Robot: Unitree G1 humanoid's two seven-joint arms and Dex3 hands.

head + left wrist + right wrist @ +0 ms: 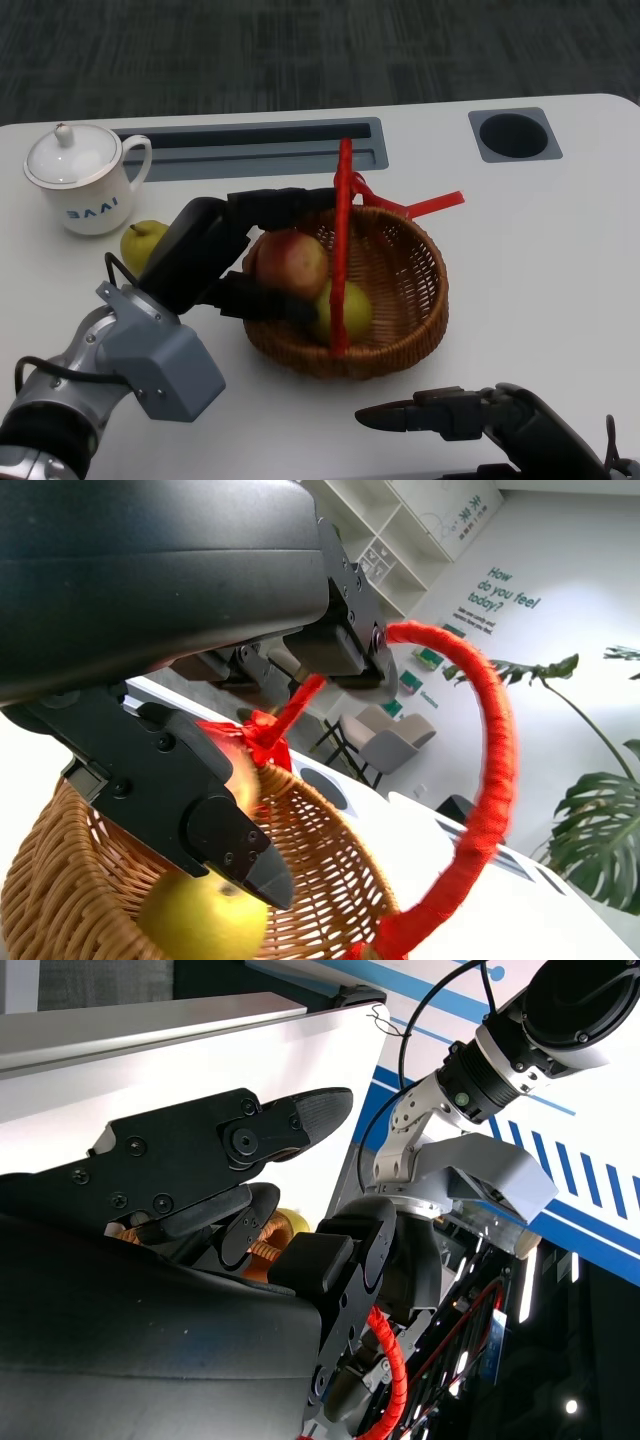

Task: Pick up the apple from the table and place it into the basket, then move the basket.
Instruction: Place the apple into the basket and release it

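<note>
- Head view: wicker basket (400, 300) sits mid-table, its red handle (343, 250) arching front to back.
- Left hand (235, 262) reaches in from 8 o'clock of the basket, fingers opening around the reddish apple (293, 262), which rests at the basket's 9 o'clock side, inside the rim line.
- Hand is letting go of the apple; upper fingers curl over its far side, lower fingers cross beneath it. Gap visible between upper fingers and fruit.
- A yellow-green fruit (345, 308) already lies in the basket, just at 4 o'clock of the apple, touching or nearly so; cannot tell which.
- Left wrist view: same yellow-green fruit low in the wicker, red handle looping past; the apple is mostly hidden behind the fingers (180, 790).
- Right hand (450, 412) hovers at 6 o'clock of the basket, well apart from it, fingers stretched flat and holding nothing.
- Also on the table: white lidded mug (80, 180) at 10 o'clock, a second yellow-green fruit (142, 243) beside it, near the left hand's back.
- Progress, as a judgement: pick-up done, apple carried to the basket, now being let go. Left to do: clear the hand, then take the basket and shift it.
</note>
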